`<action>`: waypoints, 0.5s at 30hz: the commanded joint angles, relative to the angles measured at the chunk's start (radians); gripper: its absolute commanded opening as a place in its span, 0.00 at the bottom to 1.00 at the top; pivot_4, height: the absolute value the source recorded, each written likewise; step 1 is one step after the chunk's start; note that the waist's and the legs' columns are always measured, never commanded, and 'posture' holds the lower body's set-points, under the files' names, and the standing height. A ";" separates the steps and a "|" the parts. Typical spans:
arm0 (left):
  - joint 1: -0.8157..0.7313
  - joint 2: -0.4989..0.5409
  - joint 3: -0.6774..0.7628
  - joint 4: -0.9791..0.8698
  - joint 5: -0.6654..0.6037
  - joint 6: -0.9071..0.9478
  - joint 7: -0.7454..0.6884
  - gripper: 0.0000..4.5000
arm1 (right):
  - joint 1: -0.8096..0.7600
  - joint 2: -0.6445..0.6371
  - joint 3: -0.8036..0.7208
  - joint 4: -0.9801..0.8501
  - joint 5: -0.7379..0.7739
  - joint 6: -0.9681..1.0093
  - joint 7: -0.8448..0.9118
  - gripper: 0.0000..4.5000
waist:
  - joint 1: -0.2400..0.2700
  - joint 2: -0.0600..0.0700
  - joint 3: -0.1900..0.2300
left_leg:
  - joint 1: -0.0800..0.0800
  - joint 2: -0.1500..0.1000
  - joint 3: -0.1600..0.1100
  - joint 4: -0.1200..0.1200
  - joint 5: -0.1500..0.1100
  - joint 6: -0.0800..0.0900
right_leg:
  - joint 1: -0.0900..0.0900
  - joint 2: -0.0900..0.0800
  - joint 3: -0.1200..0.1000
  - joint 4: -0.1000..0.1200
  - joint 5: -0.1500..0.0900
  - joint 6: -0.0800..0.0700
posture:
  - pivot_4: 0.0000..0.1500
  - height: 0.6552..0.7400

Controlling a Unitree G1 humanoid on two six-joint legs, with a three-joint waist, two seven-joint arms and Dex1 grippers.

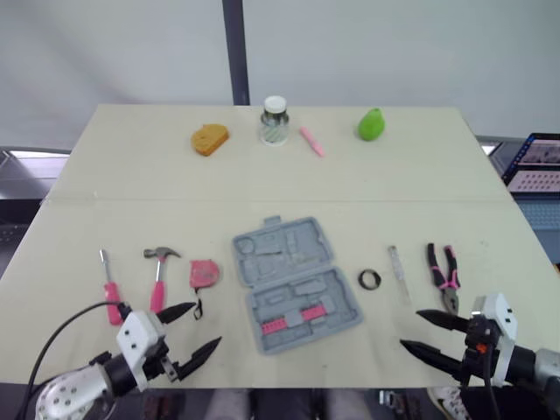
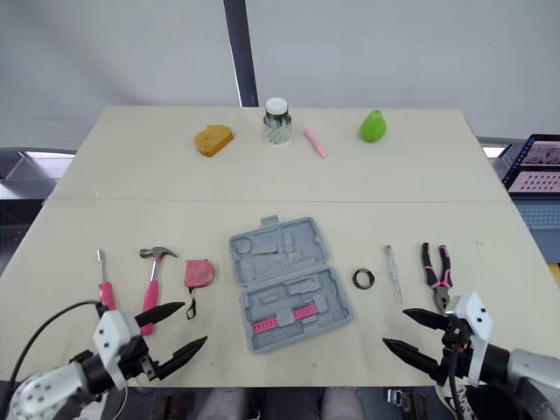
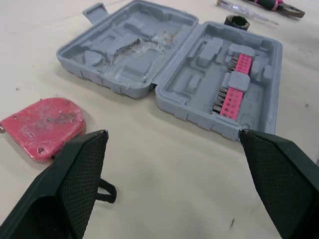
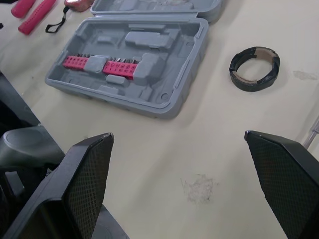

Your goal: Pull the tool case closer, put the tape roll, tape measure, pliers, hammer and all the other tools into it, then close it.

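tool case [image 1: 296, 284]: open flat, frame centre | tape measure [image 1: 205, 274], hammer [image 1: 160, 273]: left of case | tape roll [image 1: 369, 279], pliers [image 1: 444, 276]: right of case | left gripper [image 1: 206, 323], right gripper [image 1: 410, 329]: spread, empty, bottom corners

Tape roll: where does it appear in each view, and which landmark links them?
Left eye view: tape roll right of the open tool case.
Right eye view: the same.
Left wrist view: beyond the case's bit-holding half.
Right wrist view: beside that half.
Landmark: the case.
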 commanded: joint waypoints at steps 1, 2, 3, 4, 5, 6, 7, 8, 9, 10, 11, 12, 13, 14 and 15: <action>-0.079 0.056 0.029 -0.072 -0.127 0.200 0.020 1.00 | -0.048 -0.058 -0.036 -0.038 0.021 0.056 -0.020 0.99 | -0.001 0.000 0.000 | 0.000 0.000 0.000 0.000 0.002 -0.003 | 0.000 0.000 0.000 0.000 0.000 0.000 | 1.00 0.47; -0.109 0.068 0.034 -0.074 -0.161 0.237 0.017 1.00 | -0.071 -0.083 -0.025 -0.037 0.016 0.087 -0.029 0.99 | -0.002 0.001 0.000 | 0.000 0.000 0.000 0.000 0.002 -0.003 | 0.000 0.000 0.000 0.000 0.000 0.000 | 1.00 0.47; -0.144 0.080 0.037 -0.073 -0.204 0.280 0.010 1.00 | -0.099 -0.108 -0.008 -0.038 0.009 0.117 -0.041 0.99 | -0.003 0.001 0.000 | 0.000 0.000 0.000 0.000 0.002 -0.003 | 0.000 0.000 -0.001 0.000 0.000 0.000 | 1.00 0.47; -0.174 0.088 0.039 -0.071 -0.231 0.314 0.008 1.00 | -0.126 -0.130 0.010 -0.038 0.005 0.145 -0.048 0.99 | -0.004 0.001 0.000 | 0.000 0.000 0.000 0.000 0.002 -0.003 | 0.000 0.000 -0.001 0.000 0.000 0.000 | 1.00 0.47; -0.202 0.093 0.038 -0.064 -0.251 0.341 0.005 0.94 | -0.158 -0.145 0.025 -0.035 0.017 0.178 -0.054 1.00 | -0.005 0.001 0.000 | 0.000 0.000 0.000 0.000 0.002 -0.004 | 0.000 0.000 -0.001 0.000 0.000 0.000 | 1.00 0.47; -0.221 0.097 0.037 -0.057 -0.262 0.360 0.003 0.88 | -0.184 -0.152 0.035 -0.034 0.024 0.198 -0.059 0.94 | -0.004 0.001 0.000 | 0.000 0.000 0.000 0.000 0.003 -0.004 | 0.000 0.001 -0.001 0.000 0.000 0.000 | 1.00 0.47; -0.238 0.102 0.032 -0.050 -0.267 0.378 0.003 0.82 | -0.208 -0.157 0.047 -0.033 0.022 0.201 -0.058 0.87 | -0.004 0.001 0.000 | -0.001 0.000 -0.001 0.000 0.003 -0.005 | 0.000 0.001 -0.001 0.000 0.000 0.000 | 1.00 0.47; -0.256 0.104 0.025 -0.042 -0.267 0.392 0.007 0.71 | -0.236 -0.160 0.061 -0.029 0.015 0.203 -0.059 0.80 | -0.004 0.001 0.000 | 0.000 0.000 -0.001 0.000 0.003 -0.005 | 0.000 0.002 -0.002 0.000 0.000 0.000 | 1.00 0.47; -0.270 0.103 0.021 -0.036 -0.265 0.399 0.010 0.60 | -0.258 -0.161 0.073 -0.027 0.007 0.205 -0.061 0.69 | -0.003 0.001 0.000 | 0.000 0.000 -0.001 0.000 0.003 -0.005 | 0.000 0.002 -0.002 0.000 0.000 0.000 | 1.00 0.47; -0.282 0.102 0.017 -0.029 -0.262 0.407 0.011 0.47 | -0.286 -0.163 0.089 -0.020 0.000 0.209 -0.064 0.58 | -0.002 0.001 0.001 | -0.001 0.000 -0.001 0.000 0.003 -0.005 | -0.001 0.002 -0.002 0.000 0.000 0.000 | 1.00 0.47; -0.295 0.104 0.011 -0.020 -0.255 0.416 0.012 0.36 | -0.316 -0.167 0.109 -0.010 -0.011 0.215 -0.069 0.46 | -0.002 0.001 0.001 | -0.001 0.000 -0.001 0.000 0.004 -0.005 | 0.000 0.002 -0.002 0.000 0.000 0.000 | 1.00 0.47; -0.309 0.110 0.003 -0.008 -0.252 0.439 0.015 0.24 | -0.349 -0.172 0.133 0.002 -0.023 0.221 -0.071 0.36 | -0.002 0.001 0.001 | -0.001 0.000 -0.001 0.000 0.004 -0.005 | 0.000 0.002 -0.002 0.000 0.000 0.000 | 1.00 0.47; -0.320 0.117 -0.005 0.001 -0.250 0.460 0.015 0.15 | -0.376 -0.175 0.154 0.013 -0.034 0.227 -0.074 0.25 | -0.002 0.001 0.001 | -0.001 0.000 -0.001 0.001 0.004 -0.005 | 0.000 0.002 -0.002 0.001 0.000 0.001 | 1.00 0.47; -0.334 0.120 -0.014 0.011 -0.246 0.474 0.017 0.03 | -0.403 -0.180 0.178 0.027 -0.048 0.237 -0.078 0.13 | -0.002 0.001 0.001 | -0.001 0.000 -0.001 0.001 0.004 -0.004 | 0.000 0.002 -0.002 0.001 0.000 0.001 | 1.00 0.47; -0.348 0.120 -0.022 0.020 -0.242 0.483 0.018 0.00 | -0.430 -0.183 0.204 0.042 -0.063 0.247 -0.082 0.01 | -0.003 0.001 0.001 | -0.001 0.000 -0.001 0.001 0.004 -0.004 | -0.001 0.002 -0.001 0.001 0.001 0.001 | 1.00 0.47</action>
